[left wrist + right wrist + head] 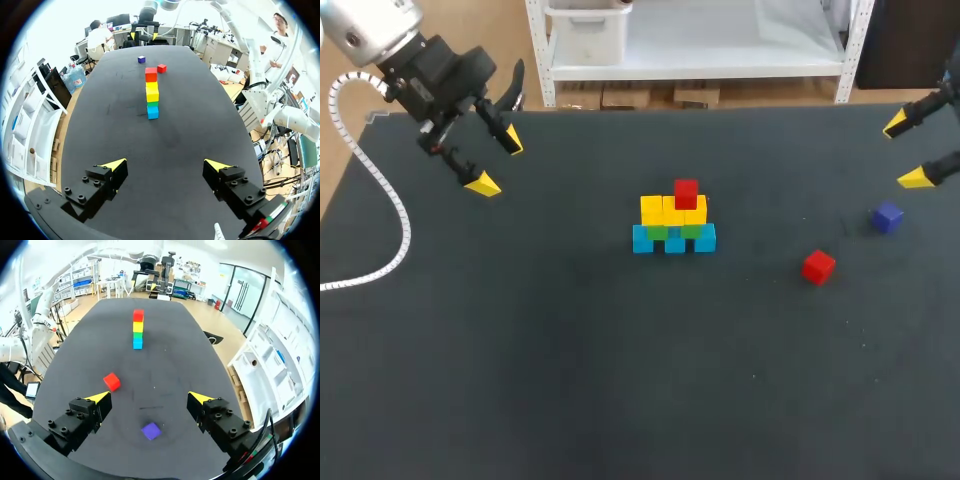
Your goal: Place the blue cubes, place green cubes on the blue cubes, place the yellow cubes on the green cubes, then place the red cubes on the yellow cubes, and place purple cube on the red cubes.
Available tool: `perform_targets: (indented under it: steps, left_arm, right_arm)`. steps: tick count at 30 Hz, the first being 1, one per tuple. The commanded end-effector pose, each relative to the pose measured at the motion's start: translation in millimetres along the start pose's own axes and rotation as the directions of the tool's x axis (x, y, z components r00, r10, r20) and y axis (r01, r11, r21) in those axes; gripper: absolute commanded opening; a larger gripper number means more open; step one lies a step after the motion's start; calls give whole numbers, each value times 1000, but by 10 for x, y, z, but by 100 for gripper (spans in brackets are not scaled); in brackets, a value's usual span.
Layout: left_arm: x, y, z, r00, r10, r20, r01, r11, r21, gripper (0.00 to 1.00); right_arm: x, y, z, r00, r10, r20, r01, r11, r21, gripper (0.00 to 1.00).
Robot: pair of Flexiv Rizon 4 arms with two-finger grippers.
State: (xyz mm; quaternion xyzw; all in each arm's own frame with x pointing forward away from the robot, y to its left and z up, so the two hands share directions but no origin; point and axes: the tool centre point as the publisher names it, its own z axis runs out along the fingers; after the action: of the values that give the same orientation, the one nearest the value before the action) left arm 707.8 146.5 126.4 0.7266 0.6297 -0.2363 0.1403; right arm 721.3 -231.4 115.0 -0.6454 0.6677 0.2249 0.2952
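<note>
Mid-table stands a stepped stack: a row of blue cubes [673,239], green cubes [672,231] on them, yellow cubes [672,210] above, and one red cube [686,193] on top at the right. A loose red cube [818,266] and a purple cube [887,217] lie on the right side of the table. My left gripper [498,162] hangs open at the far left, well away from the stack [151,92]. My right gripper [907,151] is open at the far right, above the purple cube [150,431], which lies between and just ahead of its fingers; the loose red cube [112,381] lies beyond its left finger.
The black table [570,380] carries nothing else. A white cable [382,215] loops from my left arm over the table's left side.
</note>
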Motion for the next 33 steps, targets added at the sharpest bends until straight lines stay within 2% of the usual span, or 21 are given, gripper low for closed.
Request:
perform_targets:
  steps: [1, 7, 13, 22, 25, 31, 33]
  left_arm:
    - [4, 4, 0, 1000, 2, -1, -2, 1000, 0, 100]
    - [4, 4, 0, 1000, 2, -1, -2, 1000, 0, 100]
    - [4, 4, 0, 1000, 2, -1, -2, 1000, 0, 100]
    - [4, 4, 0, 1000, 2, -1, -2, 1000, 0, 100]
    - [-139, -88, 56, 1000, -3, -14, 3, 999, -42, 100]
    - [-456, -308, 69, 999, -43, 16, 44, 994, -95, 100]
    - [-536, -358, 89, 998, -53, -13, 52, 993, -104, 100]
  right_arm:
    - [92, 11, -71, 1000, 4, 20, -4, 1000, 8, 100]
    - [129, -2, -121, 1000, -3, 26, 2, 1000, 7, 100]
    - [103, 5, -74, 1000, -26, 17, 26, 998, -50, 100]
    - [103, 5, -74, 1000, -26, 17, 26, 998, -50, 100]
    - [103, 5, -74, 1000, -26, 17, 26, 998, -50, 100]
    - [103, 5, -74, 1000, -26, 17, 26, 998, -50, 100]
    - [103, 5, -74, 1000, -26, 17, 26, 998, -50, 100]
